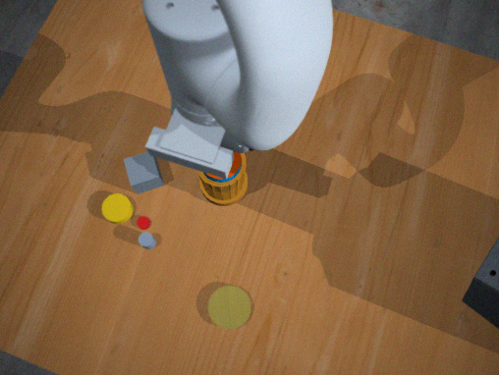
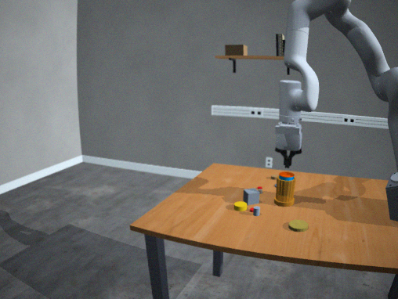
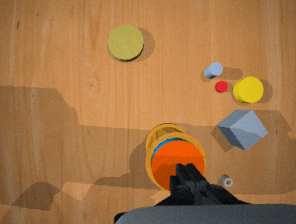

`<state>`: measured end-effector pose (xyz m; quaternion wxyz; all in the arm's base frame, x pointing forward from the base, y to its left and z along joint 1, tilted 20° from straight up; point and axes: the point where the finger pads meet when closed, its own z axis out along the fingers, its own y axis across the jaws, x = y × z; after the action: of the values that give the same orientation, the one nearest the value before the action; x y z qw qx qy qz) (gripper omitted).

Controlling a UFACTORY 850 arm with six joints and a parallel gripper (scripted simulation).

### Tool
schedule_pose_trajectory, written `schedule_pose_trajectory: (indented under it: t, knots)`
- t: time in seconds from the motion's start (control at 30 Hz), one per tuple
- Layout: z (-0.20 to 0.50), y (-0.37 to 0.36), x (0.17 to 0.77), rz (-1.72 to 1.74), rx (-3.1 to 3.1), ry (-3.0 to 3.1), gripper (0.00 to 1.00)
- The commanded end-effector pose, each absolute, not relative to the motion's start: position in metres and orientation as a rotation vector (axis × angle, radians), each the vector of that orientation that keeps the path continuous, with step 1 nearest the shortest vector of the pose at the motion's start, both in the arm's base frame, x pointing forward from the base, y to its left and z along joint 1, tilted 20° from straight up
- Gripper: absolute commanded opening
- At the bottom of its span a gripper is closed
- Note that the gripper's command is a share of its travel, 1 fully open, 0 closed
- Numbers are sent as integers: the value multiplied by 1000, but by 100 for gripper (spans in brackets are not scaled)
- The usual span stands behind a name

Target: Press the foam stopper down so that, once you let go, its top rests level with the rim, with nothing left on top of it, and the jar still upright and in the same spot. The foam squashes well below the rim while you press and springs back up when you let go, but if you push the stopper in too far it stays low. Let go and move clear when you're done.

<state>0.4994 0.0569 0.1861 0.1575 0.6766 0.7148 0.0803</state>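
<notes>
The amber ribbed jar (image 1: 224, 191) (image 2: 285, 192) (image 3: 161, 134) stands upright on the table. The foam stopper (image 1: 237, 161) (image 2: 286, 174) (image 3: 167, 162), orange on top with a blue side, sits in its mouth. In the exterior view the orange top and a blue band show above the rim. Nothing lies on the top where it is visible. My gripper (image 2: 287, 167) (image 3: 183, 177) is shut and empty, pointing down. Its tips hang above the stopper, with a small gap in the exterior view. In the top view the fingertips are hidden behind the gripper body, which also covers part of the stopper.
A grey block (image 1: 143, 172) (image 2: 251, 196) (image 3: 243, 130) stands beside the jar. Near it are a yellow disc (image 1: 117, 208) (image 3: 248, 90), a red disc (image 1: 143, 223) (image 3: 221, 86) and a grey-blue cylinder (image 1: 146, 241) (image 3: 213, 70). An olive disc (image 1: 230, 307) (image 2: 298, 225) (image 3: 126, 43) lies farther off.
</notes>
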Motion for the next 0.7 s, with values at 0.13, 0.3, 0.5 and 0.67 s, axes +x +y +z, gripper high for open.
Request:
schedule_pose_trajectory:
  t: [0.13,0.3,0.5,0.67]
  knots:
    - [179,56,503,231,1935,2044,0]
    - [170,55,506,231,1935,2044,0]
    - [160,54,510,231,1935,2044,0]
    - [160,54,510,231,1935,2044,0]
